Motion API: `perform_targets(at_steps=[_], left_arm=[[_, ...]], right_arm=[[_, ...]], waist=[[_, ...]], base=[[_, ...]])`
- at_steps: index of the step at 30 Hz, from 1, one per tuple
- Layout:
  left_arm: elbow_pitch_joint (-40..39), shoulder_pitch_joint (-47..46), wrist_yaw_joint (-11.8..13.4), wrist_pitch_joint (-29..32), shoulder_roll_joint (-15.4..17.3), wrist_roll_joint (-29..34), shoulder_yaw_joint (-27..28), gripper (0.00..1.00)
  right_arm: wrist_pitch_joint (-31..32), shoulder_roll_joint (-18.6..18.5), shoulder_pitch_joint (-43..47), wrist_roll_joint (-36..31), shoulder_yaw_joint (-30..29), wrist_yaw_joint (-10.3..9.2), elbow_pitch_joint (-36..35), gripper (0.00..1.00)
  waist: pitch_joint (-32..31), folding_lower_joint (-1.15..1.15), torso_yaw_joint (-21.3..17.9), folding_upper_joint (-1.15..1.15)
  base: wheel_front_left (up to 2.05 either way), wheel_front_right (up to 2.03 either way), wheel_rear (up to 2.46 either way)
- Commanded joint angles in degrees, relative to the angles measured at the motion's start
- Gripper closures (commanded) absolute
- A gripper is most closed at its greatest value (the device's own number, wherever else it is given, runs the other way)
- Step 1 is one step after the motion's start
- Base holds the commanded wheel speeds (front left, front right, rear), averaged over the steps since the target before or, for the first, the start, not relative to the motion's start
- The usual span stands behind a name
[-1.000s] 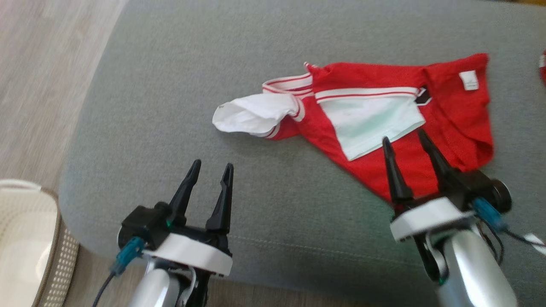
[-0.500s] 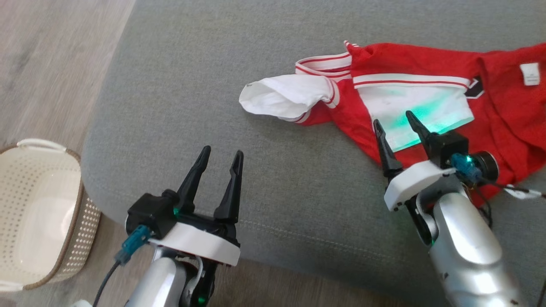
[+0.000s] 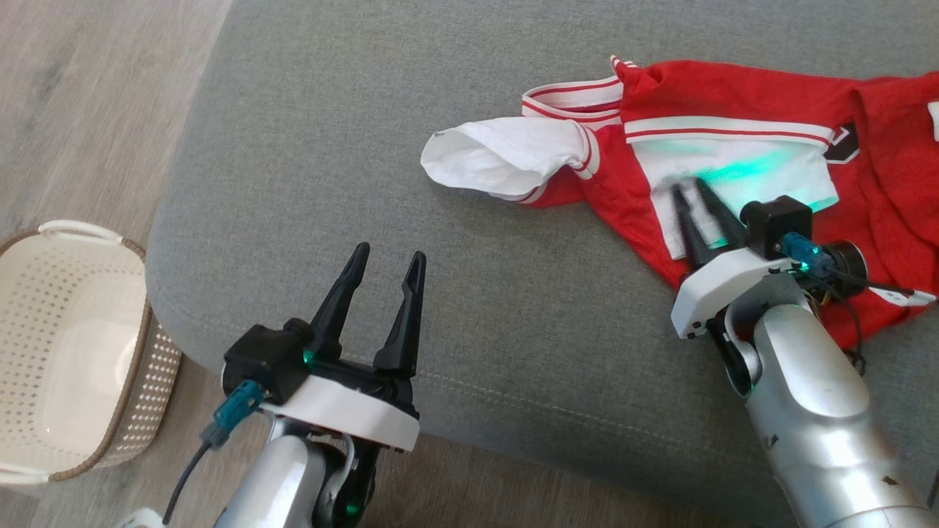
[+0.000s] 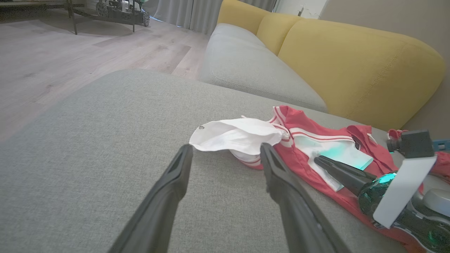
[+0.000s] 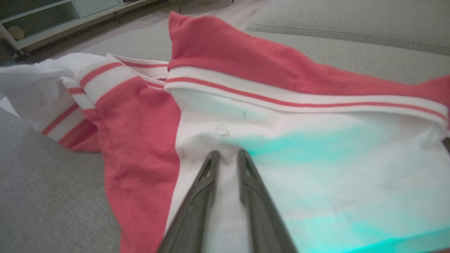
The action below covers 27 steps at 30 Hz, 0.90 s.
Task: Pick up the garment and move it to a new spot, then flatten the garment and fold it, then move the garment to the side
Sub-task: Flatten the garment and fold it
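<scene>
There was one garment [image 3: 733, 88], red and white, and another red and white piece apart from it at the right. Two grippers were counted, the left gripper [image 3: 389, 253] and the right gripper [image 3: 689, 187], each with two dark fingers [image 3: 337, 301], four in all. Also one cream basket [image 3: 110, 411], two grey seat cushions [image 4: 88, 140] and two yellow back cushions [image 4: 362, 66].

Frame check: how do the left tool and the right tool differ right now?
The left tool stands wide open; the right tool has its fingers nearly together. The left tool hovers over bare grey cushion; the right tool's tips meet the white panel of the garment. Both have two dark fingers.
</scene>
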Motion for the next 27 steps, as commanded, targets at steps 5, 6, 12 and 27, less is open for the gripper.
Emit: perform_targets(at_steps=[5,6,12,27], left_arm=[[-1.6,-2.0,0.2,-0.3,0.2,-0.5,1.5,0.0],[-1.6,-2.0,0.2,-0.3,0.2,-0.6,1.5,0.0],[-1.5,-2.2,0.3,-0.3,0.2,-0.7,1.4,0.0],[-2.1,-1.8,0.2,-0.3,0.2,-1.1,1.1,0.0]], right_arm=[[-0.7,0.0,-1.4,0.6,1.0,0.4,-0.5,1.0],[-0.8,-0.1,-1.5,0.7,0.9,0.4,-0.5,1.0],[-1.0,-0.3,-2.0,1.1,0.6,0.4,-1.2,1.0],[2.4,-6.2,-13.6,0.8,2.5,0.4,-8.8,1.0]], waist=[[-0.4,0.0,-0.7,0.0],[-0.5,0.0,-0.8,0.0],[-0.9,0.0,-1.0,0.0],[-0.8,0.0,-0.3,0.0]], base=[[0.0,0.0,0.0],[0.0,0.0,0.0],[0.0,0.0,0.0],[0.0,0.0,0.0]])
